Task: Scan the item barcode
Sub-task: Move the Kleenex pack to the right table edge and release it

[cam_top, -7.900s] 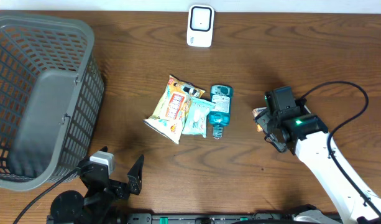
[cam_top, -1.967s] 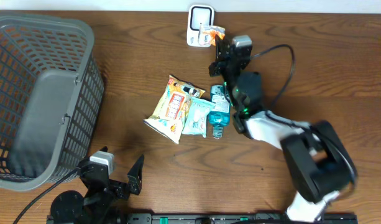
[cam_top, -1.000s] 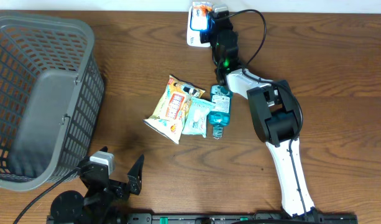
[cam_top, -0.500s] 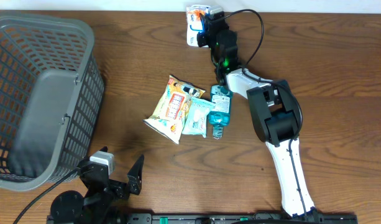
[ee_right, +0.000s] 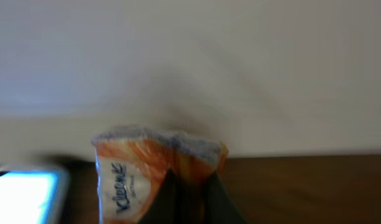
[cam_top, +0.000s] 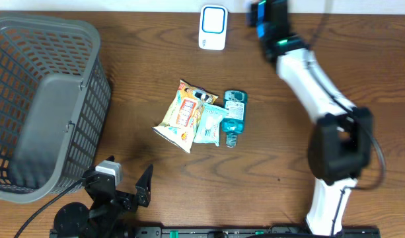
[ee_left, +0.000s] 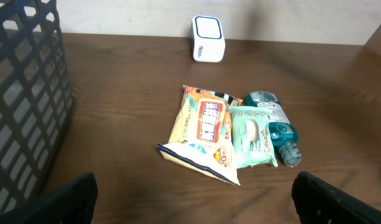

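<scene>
Right fingers (ee_right: 171, 208) are pinched shut on the bottom edge of an orange tissue pack (ee_right: 156, 168), which stands upright above them in the wrist view, in front of a pale wall (ee_right: 240, 62). Left of those fingers, at the frame's edge, I see the scanner (ee_right: 22, 193) face glowing pale blue; the pack is beside it, not over it. From overhead the right arm (cam_top: 301, 63) reaches to the table's far edge, its fingers to the right of the scanner and apart from it. Left fingers (ee_left: 66, 202) are spread wide and hold nothing, high over the near edge of the table (cam_top: 361, 79). Ahead of them lie a snack bag (ee_left: 202, 134), a wipes pack (ee_left: 252, 134) touching its right side, and a bottle (ee_left: 278, 127) against the wipes. A grey basket (cam_top: 50, 99) sits ahead of them to the left.
</scene>
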